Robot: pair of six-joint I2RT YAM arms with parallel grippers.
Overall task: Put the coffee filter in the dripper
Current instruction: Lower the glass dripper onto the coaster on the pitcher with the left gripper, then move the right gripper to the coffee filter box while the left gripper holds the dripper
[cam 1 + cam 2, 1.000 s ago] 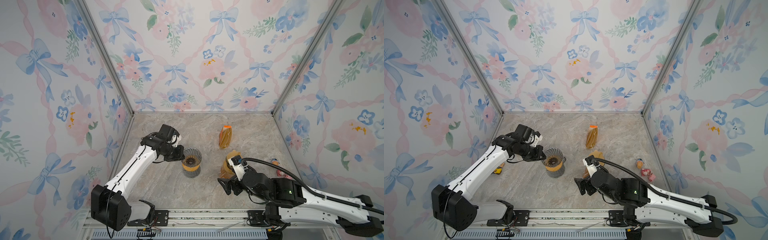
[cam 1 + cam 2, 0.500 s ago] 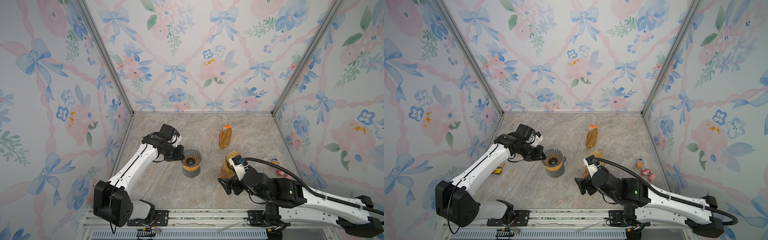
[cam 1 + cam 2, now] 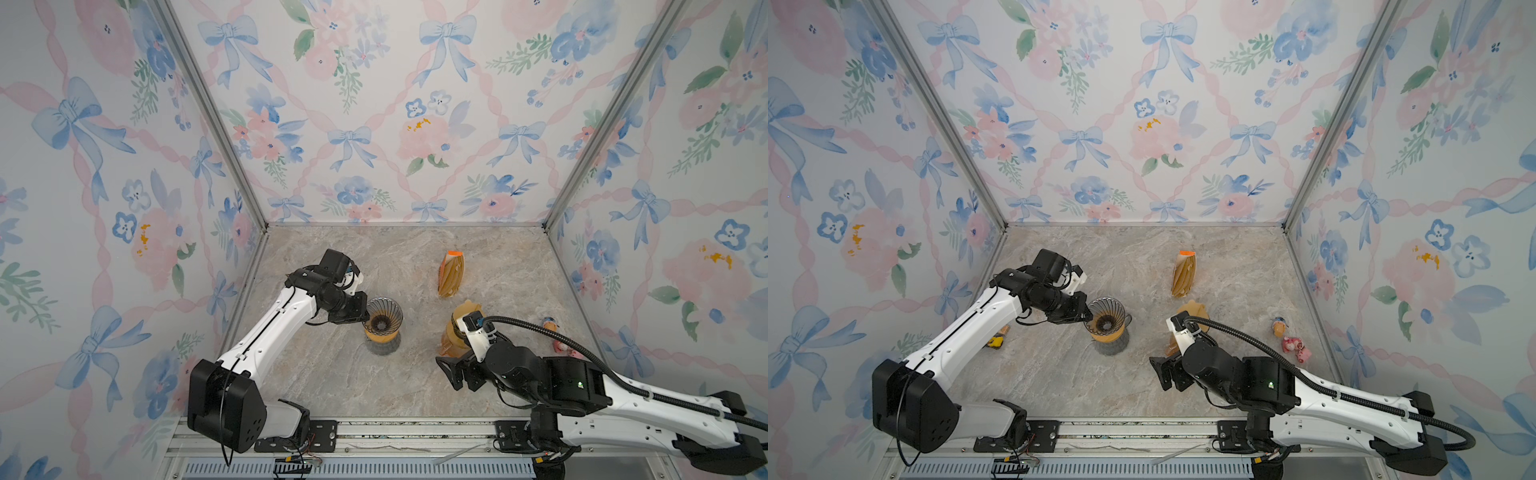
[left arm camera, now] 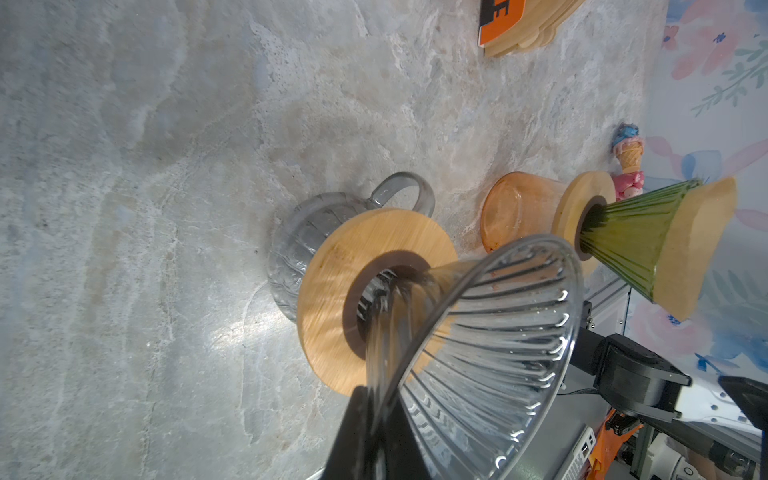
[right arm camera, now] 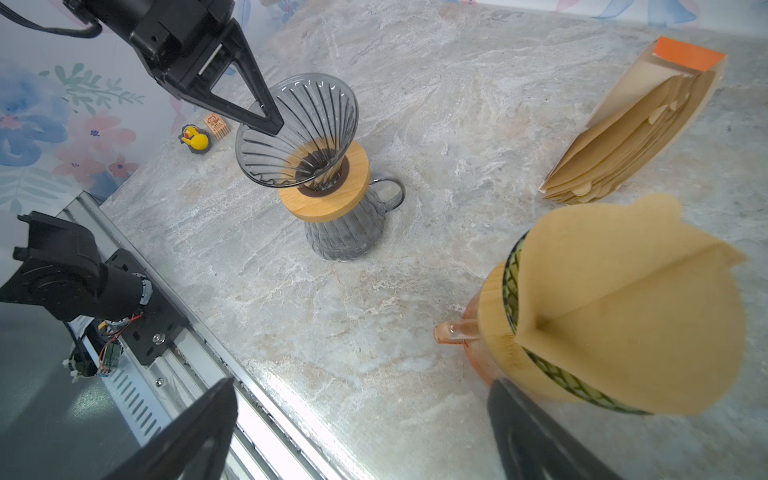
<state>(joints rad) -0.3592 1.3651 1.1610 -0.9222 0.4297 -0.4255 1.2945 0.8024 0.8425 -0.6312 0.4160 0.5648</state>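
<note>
- Two claws: left claw (image 3: 365,319) pinches glass dripper (image 3: 388,309) rim, right claw (image 3: 456,371) gapes wide
- Filter (image 5: 623,311) just beyond right claw, on its far side: tan creased cone in green dripper (image 4: 631,237)

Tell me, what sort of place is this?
Probably a robot test booth, not a kitchen: flowered wallpaper panels, two white-and-black robot arms bolted to a grey metal rail, and a grey ribbed glass coffee dripper.

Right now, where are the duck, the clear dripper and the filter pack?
duck (image 5: 195,139), right wrist view, on its yellow body.
clear dripper (image 5: 320,112), right wrist view, on its ribbed inner wall.
filter pack (image 3: 451,275), a top view, on its brown middle.
</note>
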